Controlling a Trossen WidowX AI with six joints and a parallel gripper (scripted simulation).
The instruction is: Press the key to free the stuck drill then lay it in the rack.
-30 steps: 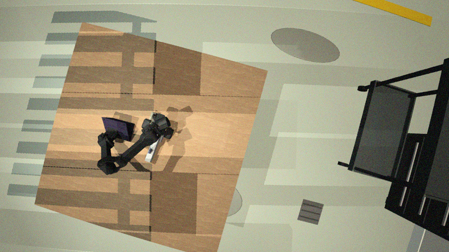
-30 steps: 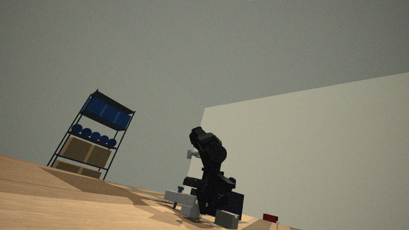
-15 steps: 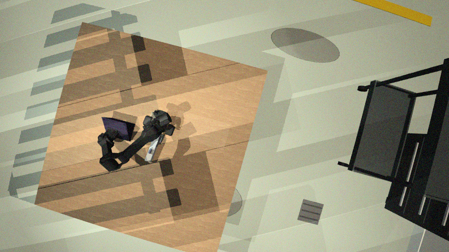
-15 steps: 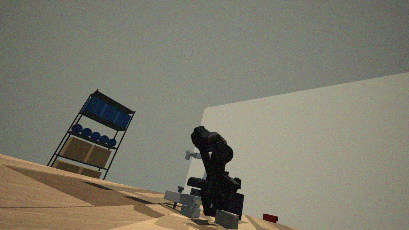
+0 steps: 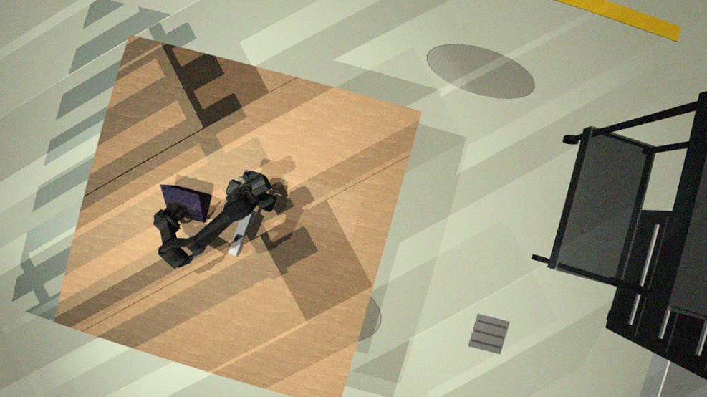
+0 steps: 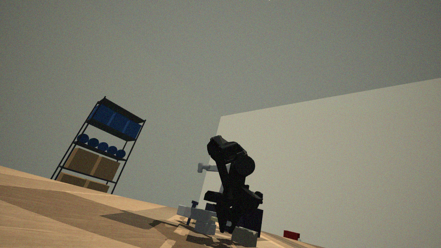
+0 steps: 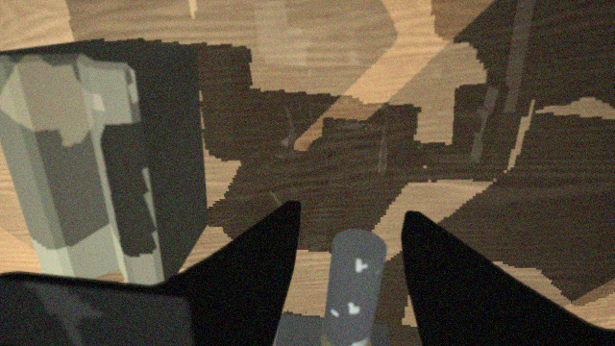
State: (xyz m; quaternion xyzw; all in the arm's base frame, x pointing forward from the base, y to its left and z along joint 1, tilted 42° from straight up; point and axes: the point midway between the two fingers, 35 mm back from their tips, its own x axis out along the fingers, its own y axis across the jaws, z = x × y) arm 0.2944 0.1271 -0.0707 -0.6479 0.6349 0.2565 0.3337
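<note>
My gripper [image 7: 351,218] [image 6: 227,230] is partly open and points down low over the table. Between and below its fingers in the wrist view is the round end of a grey rod [image 7: 356,284], seemingly the drill, with a gap on either side. A light grey holder [image 6: 185,210] [image 5: 238,238] stands beside the gripper. A dark blue T-shaped piece [image 6: 194,204], perhaps the key, rises behind the holder. A pale grey-green block [image 6: 244,236] [image 7: 72,183], perhaps the rack, stands near the fingers. The arm hides part of the holder and drill.
A dark purple panel or box [image 5: 183,200] [image 6: 256,220] stands near the arm's base on the wooden table [image 5: 304,345]. A small red block [image 6: 291,235] is at the right. A shelf unit [image 6: 103,158] and a cart [image 5: 602,208] stand away from the arm.
</note>
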